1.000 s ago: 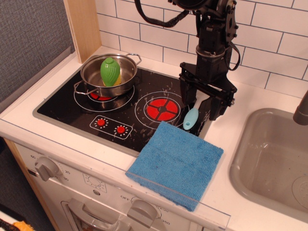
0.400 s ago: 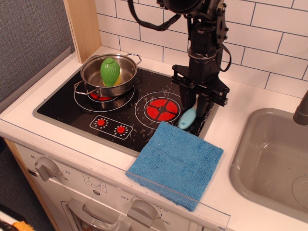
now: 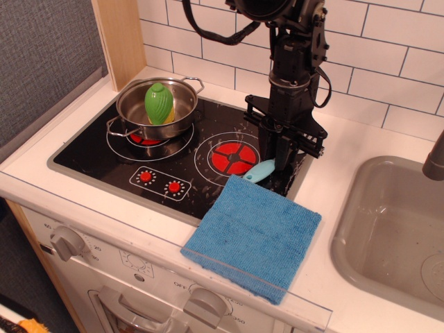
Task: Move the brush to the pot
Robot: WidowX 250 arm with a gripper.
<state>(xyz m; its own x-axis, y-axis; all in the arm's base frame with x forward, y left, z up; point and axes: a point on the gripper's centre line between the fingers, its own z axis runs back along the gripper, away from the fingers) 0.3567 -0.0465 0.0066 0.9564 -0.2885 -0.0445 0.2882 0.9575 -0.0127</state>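
The brush shows only its light-blue handle, sticking out to the left from between my fingers, low over the front right corner of the stove; its white head is hidden behind them. My gripper points straight down and is shut on the brush. The steel pot with two loop handles stands on the back left burner, well to the left of my gripper. A green-and-yellow oval object stands inside it.
A blue cloth lies on the counter's front edge just below my gripper. The black stove top has a red burner between pot and gripper. A grey sink is at right. A wooden panel stands behind the pot.
My gripper's fingers have closed in on the brush and shifted slightly left. The brush handle swung from pointing down toward the cloth to pointing left, and moved slightly left.
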